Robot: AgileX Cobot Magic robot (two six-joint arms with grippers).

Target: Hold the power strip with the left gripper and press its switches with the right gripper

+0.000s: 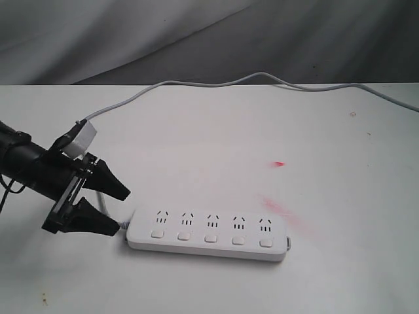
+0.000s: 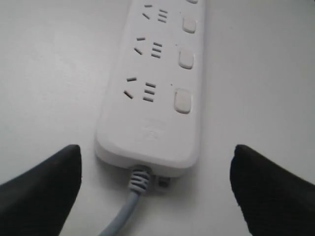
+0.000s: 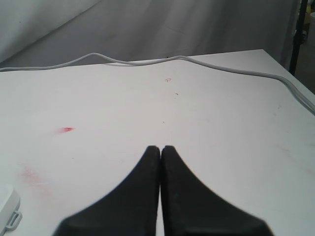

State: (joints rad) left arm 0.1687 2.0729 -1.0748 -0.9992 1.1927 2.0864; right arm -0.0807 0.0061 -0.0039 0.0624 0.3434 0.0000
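White tabletop (image 1: 216, 137), matte, with a grey cloth backdrop (image 1: 196, 33) behind. Lying flat near the table's front edge is the power strip (image 1: 208, 234), its long side across the exterior view, sockets up. Its grey cord (image 1: 196, 84) leaves the left end, passes by the arm there, then trails along the far side and off to the right.

Noted of the left gripper (image 1: 123, 210): fingers spread wide, tips just beside the strip's cord end, not touching. Its wrist view puts that end in the middle of the gap, one finger on either side.

Noted of the right gripper (image 3: 160, 150): fingers pressed together, holding nothing, over bare table. Only a corner of the strip shows at the edge of its view. The exterior view does not show it.

Handling, as a judgement: rigid moulded plastic, light, with a smooth shell. It would likely skate on the table under a push unless pinned. Best hold looks to be across the narrow width at the cord end, on the blank stretch before the first socket and clear of the nearest switch. The cord is limp and offers no bracing.

Count: one strip, one cord, five socket groups, five switches (image 1: 211, 238), two red marks (image 1: 279, 163) (one bright fleck, one faint smear).
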